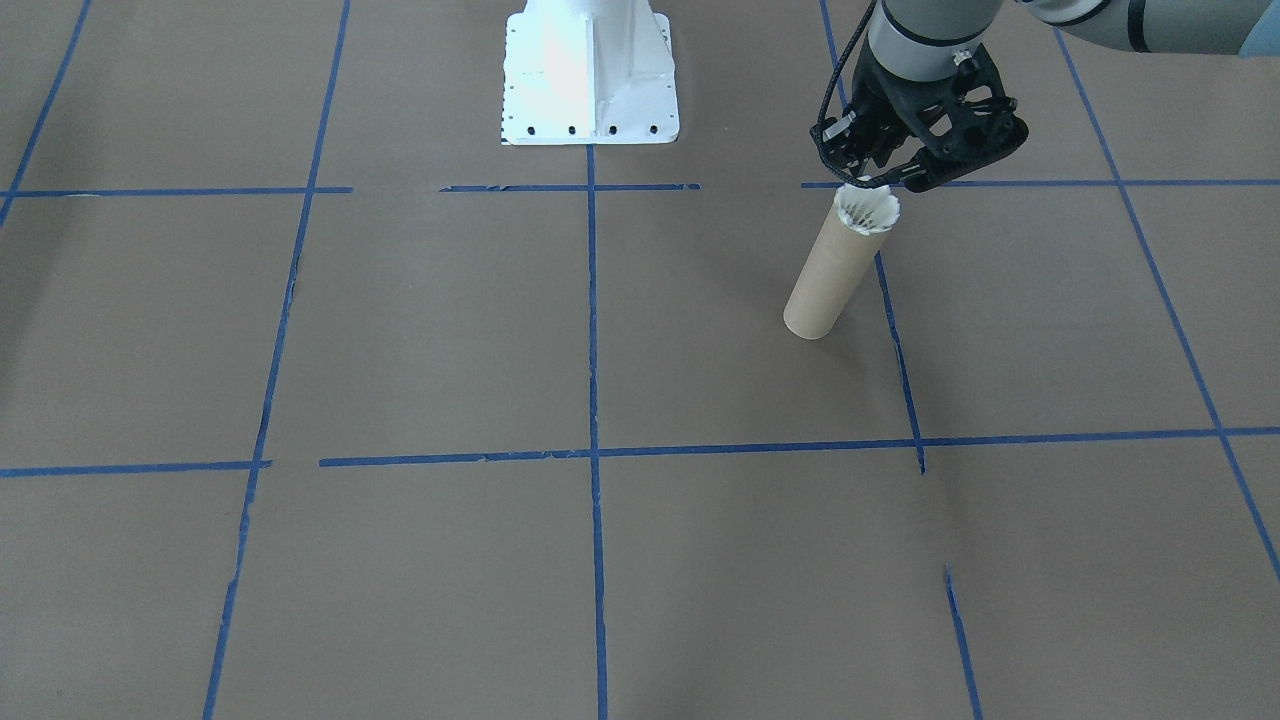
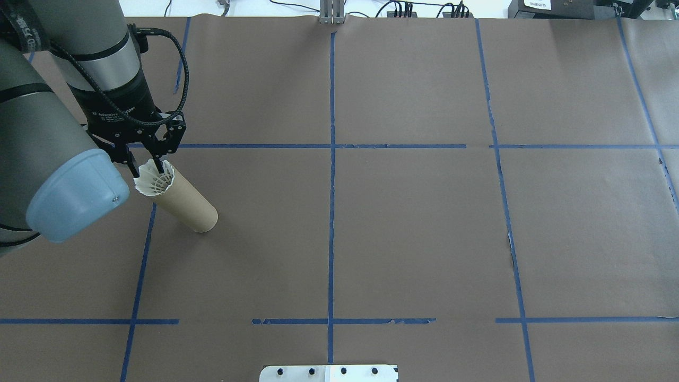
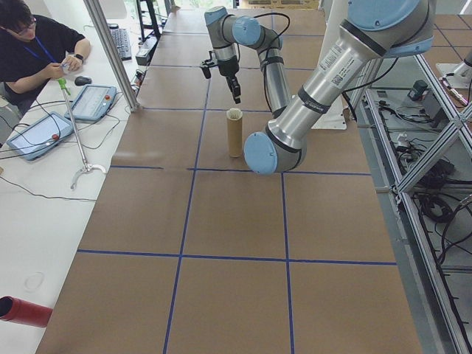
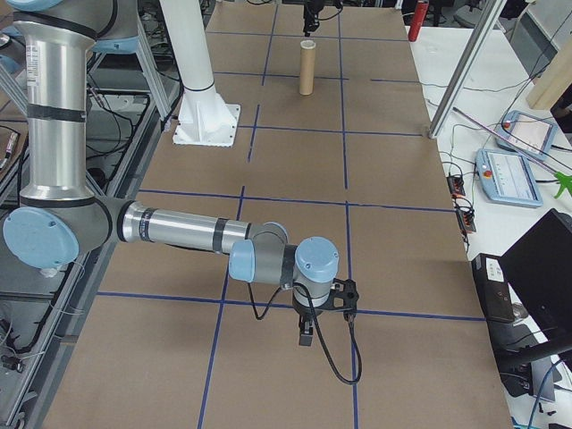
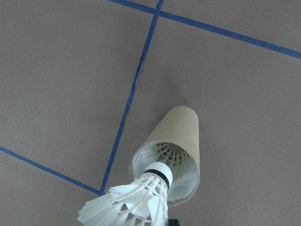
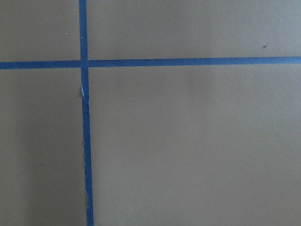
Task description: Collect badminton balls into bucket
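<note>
While the bucket [image 2: 185,204] stands upright, the left gripper [image 2: 148,165] has released a shuttlecock [image 5: 136,200], cork down into its mouth, axis vertical; the right gripper's [image 4: 306,338] state cannot be told.

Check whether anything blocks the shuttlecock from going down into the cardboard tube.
Nothing visible blocks it. The shuttlecock rests cork-first in the mouth of the tube, released by the left pincer. Another shuttlecock already sits deeper inside, but there is open space above it.
</note>
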Motion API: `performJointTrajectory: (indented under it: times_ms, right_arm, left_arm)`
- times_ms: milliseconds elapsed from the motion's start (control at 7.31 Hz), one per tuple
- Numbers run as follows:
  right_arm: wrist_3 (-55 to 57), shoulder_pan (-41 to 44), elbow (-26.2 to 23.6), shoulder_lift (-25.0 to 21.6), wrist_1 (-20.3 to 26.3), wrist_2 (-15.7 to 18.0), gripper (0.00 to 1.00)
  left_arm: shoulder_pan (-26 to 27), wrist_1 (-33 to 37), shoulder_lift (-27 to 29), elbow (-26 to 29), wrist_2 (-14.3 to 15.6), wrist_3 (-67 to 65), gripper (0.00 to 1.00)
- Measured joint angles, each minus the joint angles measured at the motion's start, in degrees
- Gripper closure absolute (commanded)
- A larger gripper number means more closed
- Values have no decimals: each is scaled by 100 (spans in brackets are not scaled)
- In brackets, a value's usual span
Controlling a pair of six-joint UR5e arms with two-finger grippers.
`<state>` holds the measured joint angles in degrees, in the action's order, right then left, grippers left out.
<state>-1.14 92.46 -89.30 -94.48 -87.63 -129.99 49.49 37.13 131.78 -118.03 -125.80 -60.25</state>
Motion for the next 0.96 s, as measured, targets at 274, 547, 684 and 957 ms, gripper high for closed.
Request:
performJointTrajectory:
  times_ms: [274,547,684,957]
  right_arm:
    - [0,0,0,0,0,0,0]
    - [0,0,0,0,0,0,0]
    - [0,0,0,0,0,0,0]
    - [0,0,0,0,0,0,0]
  left_arm:
    - [3,9,-15,-15,15,16,0]
    - [142,37,-68,-192,16,392,0]
    - [408,122,-124,-302,11,840,0]
    - [1173,438,-490,-381,9,2127,0]
